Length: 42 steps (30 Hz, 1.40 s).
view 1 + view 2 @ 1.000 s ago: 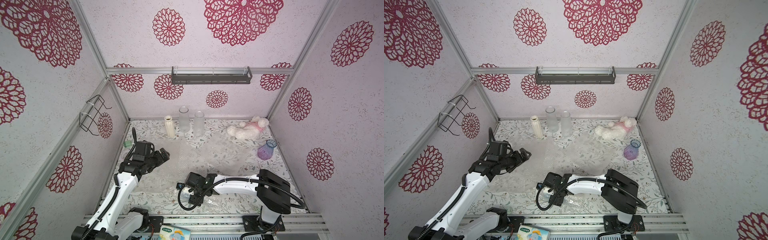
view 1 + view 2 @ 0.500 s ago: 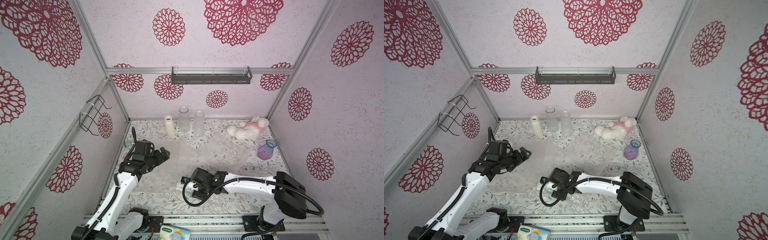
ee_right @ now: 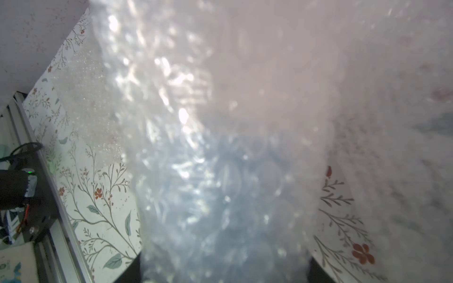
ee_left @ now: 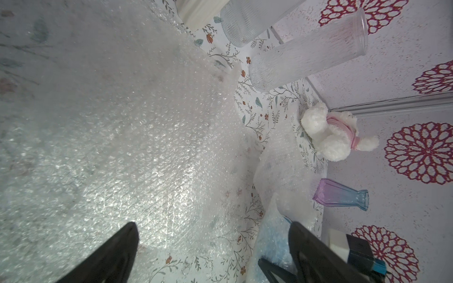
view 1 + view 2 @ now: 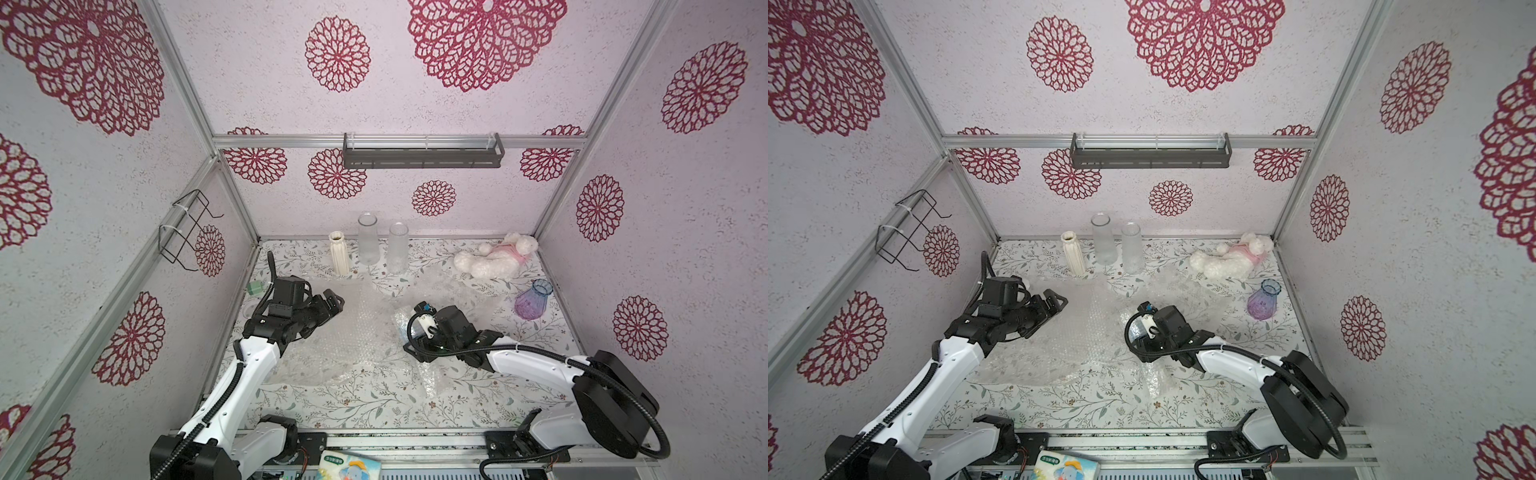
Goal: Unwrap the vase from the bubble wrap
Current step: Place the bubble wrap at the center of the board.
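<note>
With the right gripper (image 3: 224, 269) pinching the bubble wrap (image 5: 399, 321) around the bluish vase (image 5: 403, 333), centre of a top view, I'd close the wide-spread left gripper (image 4: 210, 226) on a loose flap and peel slowly.

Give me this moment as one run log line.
left fingers: open, over flat bubble wrap sheet | right fingers: closed on wrapped vase | status: wrap not yet off
</note>
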Each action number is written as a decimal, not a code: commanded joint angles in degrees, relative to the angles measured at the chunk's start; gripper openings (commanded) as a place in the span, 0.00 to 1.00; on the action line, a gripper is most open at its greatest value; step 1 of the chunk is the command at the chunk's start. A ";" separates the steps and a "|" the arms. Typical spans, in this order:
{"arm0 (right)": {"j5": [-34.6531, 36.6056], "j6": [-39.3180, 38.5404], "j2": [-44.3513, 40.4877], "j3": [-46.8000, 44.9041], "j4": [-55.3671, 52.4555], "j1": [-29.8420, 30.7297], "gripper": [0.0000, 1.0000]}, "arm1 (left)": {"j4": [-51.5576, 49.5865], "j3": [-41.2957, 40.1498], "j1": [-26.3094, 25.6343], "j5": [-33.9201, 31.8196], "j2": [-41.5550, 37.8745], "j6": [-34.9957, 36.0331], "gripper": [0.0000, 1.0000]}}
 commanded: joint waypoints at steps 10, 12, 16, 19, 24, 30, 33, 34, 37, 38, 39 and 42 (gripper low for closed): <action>5.91 13.82 10.64 9.73 -0.27 -0.04 0.65 | 7.37 -1.46 -2.64 1.50 4.94 -1.71 0.98; 8.88 12.10 9.70 11.75 -4.06 0.96 0.73 | 7.67 -1.60 -3.27 1.22 5.61 -1.72 0.98; 17.40 7.81 8.54 17.76 -13.22 2.52 0.81 | 8.80 -2.11 -4.02 1.29 6.67 -1.72 0.98; 23.30 5.47 8.86 21.24 -18.86 4.11 0.82 | 9.09 -2.38 -4.11 1.33 7.05 -1.73 0.98; 34.41 2.19 11.13 25.67 -25.91 9.51 0.80 | 7.65 -2.99 -3.73 -0.11 6.40 -1.11 0.98; 43.32 -0.86 14.94 27.77 -29.93 15.70 0.77 | 7.11 -4.83 -1.41 0.24 4.67 -1.36 0.98; 44.34 -1.69 17.10 28.67 -30.07 17.18 0.76 | 6.77 -5.81 0.27 0.34 3.50 -1.94 0.99; 44.34 -1.98 17.74 28.81 -29.90 17.45 0.75 | 6.52 -6.06 0.84 0.32 3.09 -2.07 0.99; 46.06 -2.39 20.28 29.42 -30.41 17.83 0.75 | 5.65 -6.71 2.94 0.43 1.60 -2.50 0.99; 47.18 -2.68 21.12 29.84 -30.87 17.84 0.74 | 5.40 -6.81 3.60 0.46 1.10 -2.51 0.99; 48.50 -2.85 22.04 30.54 -31.69 17.83 0.75 | 5.25 -6.99 4.15 0.55 0.60 -2.59 0.99; 50.79 -3.46 24.96 32.57 -33.86 17.83 0.74 | 4.36 -6.73 5.41 0.87 -0.23 -2.16 0.99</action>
